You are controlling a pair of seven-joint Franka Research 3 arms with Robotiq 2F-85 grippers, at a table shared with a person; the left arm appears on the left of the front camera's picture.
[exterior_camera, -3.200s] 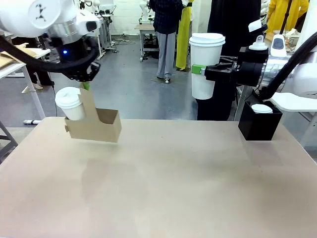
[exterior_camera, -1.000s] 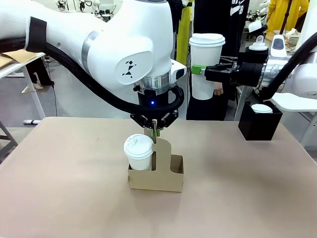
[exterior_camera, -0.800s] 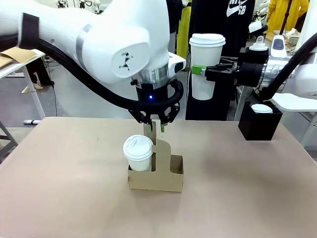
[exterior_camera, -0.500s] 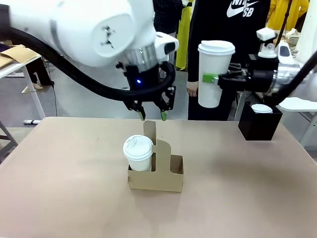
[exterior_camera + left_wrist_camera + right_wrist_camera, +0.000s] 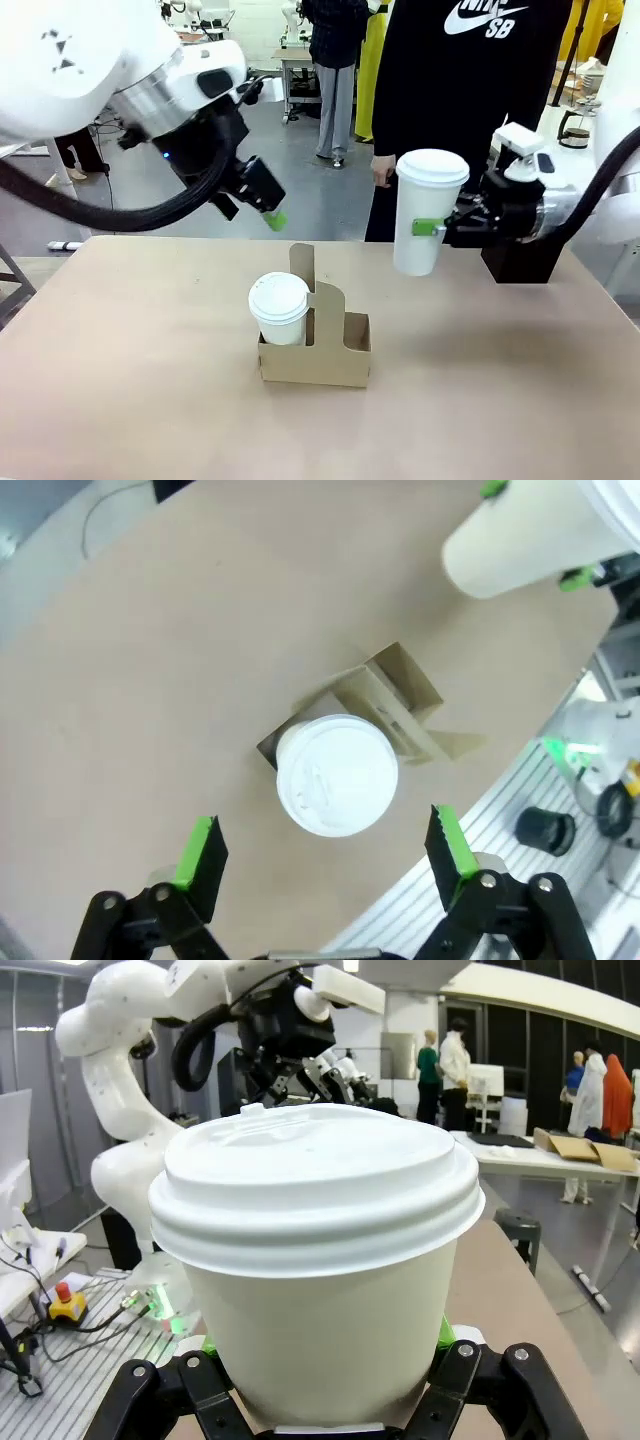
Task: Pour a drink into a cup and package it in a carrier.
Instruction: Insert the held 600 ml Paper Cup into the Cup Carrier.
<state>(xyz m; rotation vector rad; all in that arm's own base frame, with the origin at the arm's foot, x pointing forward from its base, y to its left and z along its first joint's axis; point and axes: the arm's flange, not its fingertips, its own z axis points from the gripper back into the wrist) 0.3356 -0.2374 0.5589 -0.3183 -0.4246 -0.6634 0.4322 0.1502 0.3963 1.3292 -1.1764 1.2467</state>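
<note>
On the tan table (image 5: 150,400) the brown cardboard carrier (image 5: 335,365) stands mid-surface, a small white lidded cup (image 5: 279,305) seated in its left slot beside the handle panel. The left gripper (image 5: 255,208) hangs above-left, jaws spread wide and empty; the right gripper (image 5: 425,230) clamps a tall white lidded cup (image 5: 428,190) in the air right of the carrier.

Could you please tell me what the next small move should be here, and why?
Probably the right gripper should carry its tall white lidded cup leftward to just above the carrier's empty right slot. The cup hangs above the table, right of the carrier. The left slot holds a small lidded cup, and the open left gripper is raised clear.
</note>
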